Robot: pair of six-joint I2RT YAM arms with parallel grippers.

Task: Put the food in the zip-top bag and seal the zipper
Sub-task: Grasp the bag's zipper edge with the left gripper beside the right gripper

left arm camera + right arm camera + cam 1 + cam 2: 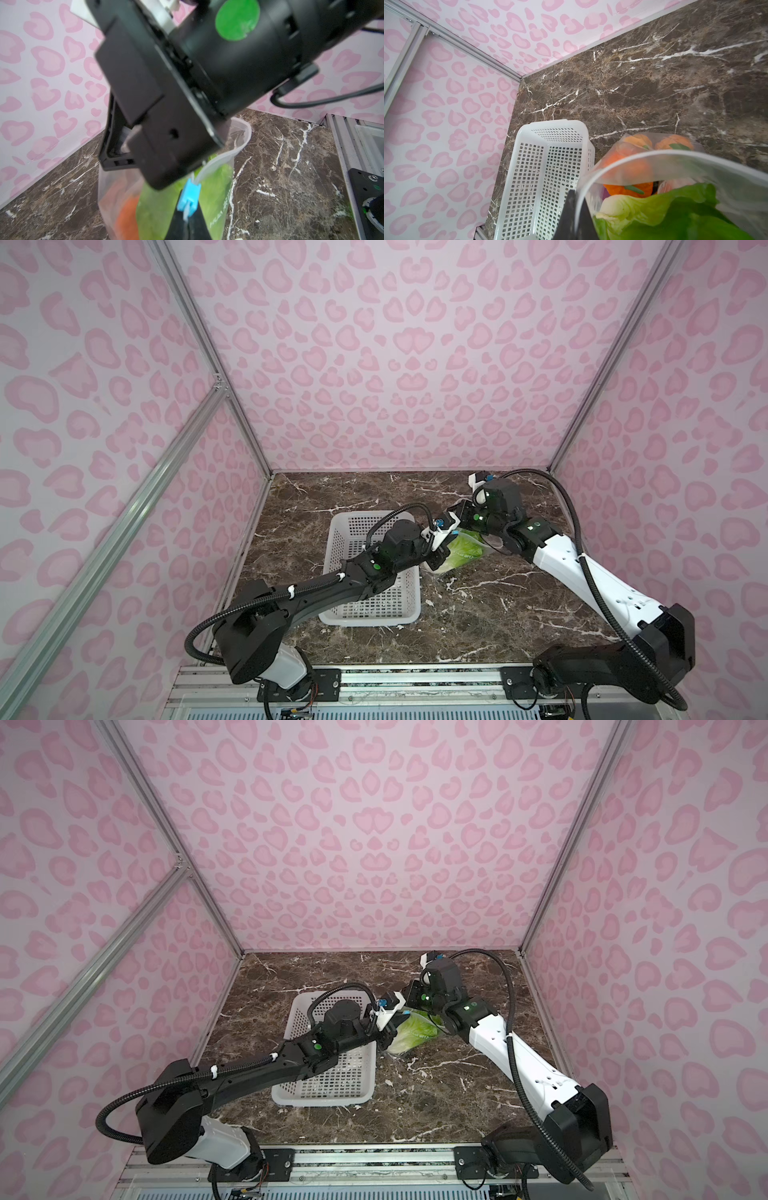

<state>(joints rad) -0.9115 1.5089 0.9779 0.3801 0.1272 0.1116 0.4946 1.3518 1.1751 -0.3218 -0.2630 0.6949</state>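
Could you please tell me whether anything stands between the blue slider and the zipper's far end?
Possibly: the right hand grips the zipper beside the slider that the left hand pinches; the open stretch beyond looks clear.

Green lettuce (457, 549) shows through the clear zip-top bag (473, 556), just right of the white perforated basket (365, 618)

Lettuce (675, 212) is green, slider tab (189, 196) blue, basket (550, 126) white, table (654, 83) brown-marbled.

glossy clear plastic zip-top bag (695, 164), matt perforated plastic basket (548, 166), polished marble-look tabletop (654, 87)
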